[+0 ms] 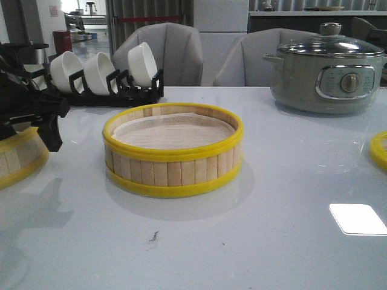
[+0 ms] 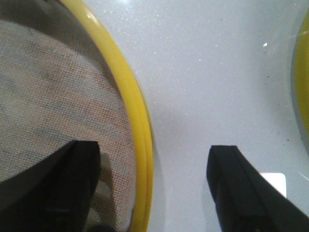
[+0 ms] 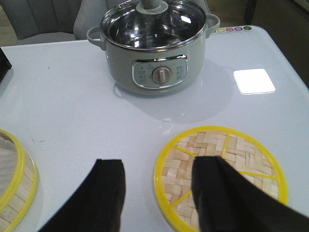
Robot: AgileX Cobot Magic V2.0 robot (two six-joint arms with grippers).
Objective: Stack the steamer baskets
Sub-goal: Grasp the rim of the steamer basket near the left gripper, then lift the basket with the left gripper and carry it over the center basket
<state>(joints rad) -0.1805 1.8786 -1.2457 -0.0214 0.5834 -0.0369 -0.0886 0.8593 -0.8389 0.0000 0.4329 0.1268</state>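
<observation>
Left wrist view shows the left gripper (image 2: 149, 188) with its fingers (image 2: 241, 193) spread wide, straddling the yellow rim of a steamer basket (image 2: 137, 125): one finger sits over the pale mesh liner inside, the other over the bare white table (image 2: 207, 72) outside the wall. Whether either finger touches the basket cannot be told. From the front, that basket (image 1: 18, 158) lies at the table's left edge, partly cut off, with the black left arm (image 1: 36, 112) above it.

Right wrist view shows the right gripper (image 3: 157, 193) also open, gripping nothing, hanging over the table with one finger (image 3: 222, 198) overlapping a woven lid (image 3: 241, 159) with yellow ribs. Beyond it stands a grey-green electric pot (image 3: 154, 48) with a glass lid.

A second steamer basket (image 1: 173, 151) stands upright in the middle of the table, well apart from the first, liner inside. Behind it, a black rack (image 1: 121, 90) holds white bowls (image 1: 142, 60), with grey chairs (image 1: 175, 51) further back.
</observation>
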